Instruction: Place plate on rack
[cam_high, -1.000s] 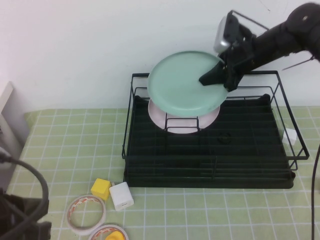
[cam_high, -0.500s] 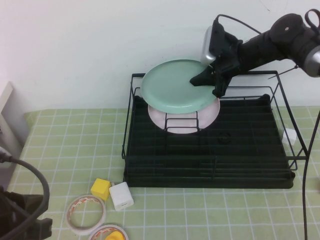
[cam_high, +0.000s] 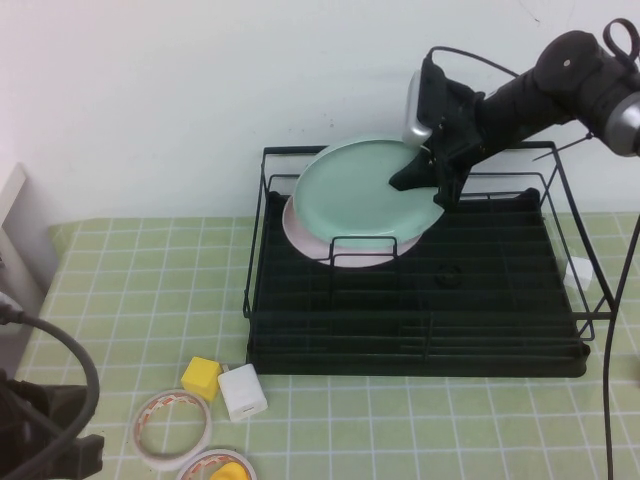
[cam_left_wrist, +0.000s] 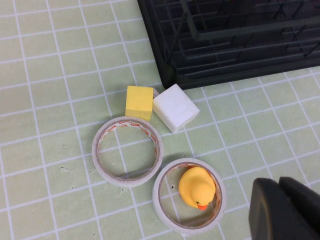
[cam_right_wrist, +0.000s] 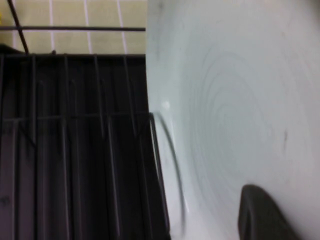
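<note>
The mint-green plate leans tilted in the back left of the black wire rack, resting over the pale pink plate. My right gripper is shut on the green plate's right rim, one finger lying on its face. In the right wrist view the green plate fills most of the frame, with one dark fingertip pressed on it and the rack's wires beside it. My left gripper hovers shut over the mat near the table's front left, holding nothing.
On the green checked mat in front of the rack lie a yellow cube, a white block, a tape roll and a second tape roll with a yellow duck inside. A small white object sits by the rack's right side.
My right gripper has lowered the green plate from above the rack's back rail down into the rack, onto the pink plate. The left arm has not moved.
</note>
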